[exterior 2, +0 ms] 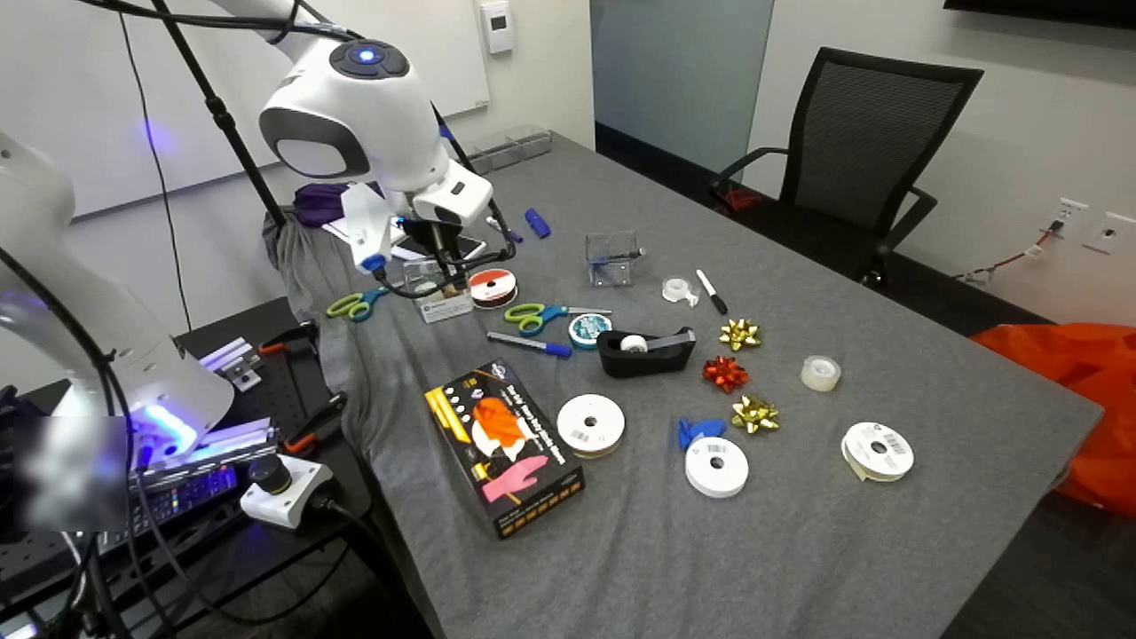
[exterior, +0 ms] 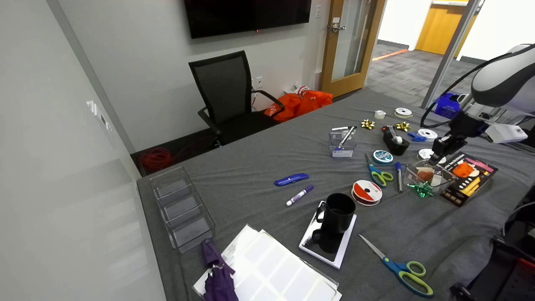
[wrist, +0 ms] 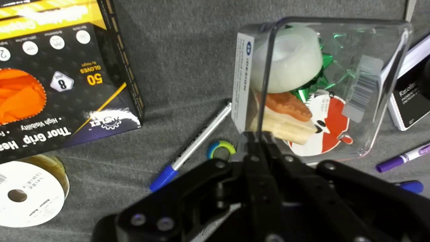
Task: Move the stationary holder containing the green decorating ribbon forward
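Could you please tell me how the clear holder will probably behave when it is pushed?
The clear holder looks like hard plastic, so it should stay stiff. Its smooth, glossy walls might be slippery to grip. The tape roll inside appears loose and could shift.

Office room: black mesh chair (exterior: pixel 226 88), wall-mounted screen (exterior: pixel 248 16), glass-paned door (exterior: pixel 351 46).

The counter (exterior 2: pixel 639 559) is plain grey, the holder (wrist: pixel 349 53) clear, the tool (wrist: pixel 258 136) black, and I catch a metallic green bow (exterior: pixel 422 189). That glove box (exterior 2: pixel 503 444) mixes black, orange, yellow and pink.
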Robot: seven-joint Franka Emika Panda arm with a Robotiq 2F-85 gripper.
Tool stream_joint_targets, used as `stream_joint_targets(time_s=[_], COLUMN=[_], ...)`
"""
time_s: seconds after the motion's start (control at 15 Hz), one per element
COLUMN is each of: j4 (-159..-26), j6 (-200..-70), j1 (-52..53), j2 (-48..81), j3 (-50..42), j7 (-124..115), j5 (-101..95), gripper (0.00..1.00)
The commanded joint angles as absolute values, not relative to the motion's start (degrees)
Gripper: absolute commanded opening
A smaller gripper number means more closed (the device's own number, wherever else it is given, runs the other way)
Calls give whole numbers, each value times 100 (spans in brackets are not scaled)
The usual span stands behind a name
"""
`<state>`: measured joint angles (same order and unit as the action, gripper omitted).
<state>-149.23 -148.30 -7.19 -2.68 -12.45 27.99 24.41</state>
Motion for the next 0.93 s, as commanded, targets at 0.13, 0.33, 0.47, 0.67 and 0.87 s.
stream_joint_targets(time_s=[0.13,0.33,0.47,0.67,0.87], j4=[-14761,-14792,-14755,-14749,-14700], j6=[-14922,-14951,-15014,-15027,-15109], j1=[-925,-917,-962,-969,-949], j2=[-252,-275,-279,-279,-161], j3=[-1285,-1271,-1282,-1284,-1262], j7=[2356,2193,2036,2032,1997], j5=[1791,1614,1439,1431,1430], gripper=[1,5,5,5,1])
